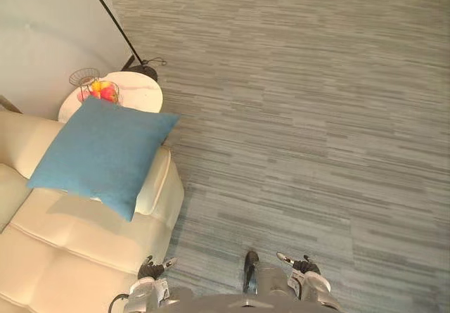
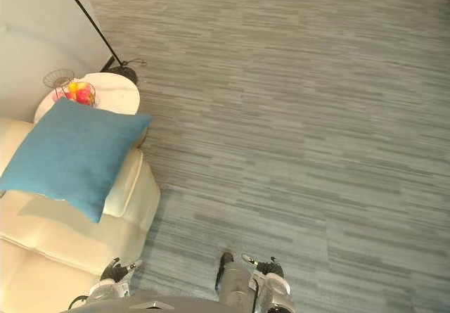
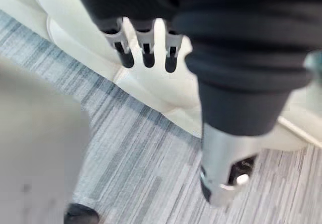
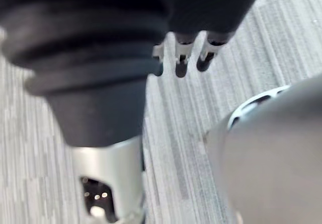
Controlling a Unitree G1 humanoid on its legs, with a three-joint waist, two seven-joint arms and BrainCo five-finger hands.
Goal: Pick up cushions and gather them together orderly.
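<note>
A blue cushion [image 1: 102,152] leans tilted on the arm of a cream sofa [image 1: 63,246] at the left. My left hand [image 1: 151,269] hangs low by the sofa's front corner, well below the cushion, fingers [image 3: 146,48] straight and holding nothing. My right hand [image 1: 302,265] hangs at the bottom right over the carpet, fingers [image 4: 181,63] relaxed and empty. Both hands are far from the cushion.
A round white side table [image 1: 133,93] stands behind the sofa arm with a wire basket of fruit [image 1: 98,88] on it. A black floor-lamp pole and base [image 1: 140,67] stand by the wall. Grey striped carpet [image 1: 302,130] spreads to the right.
</note>
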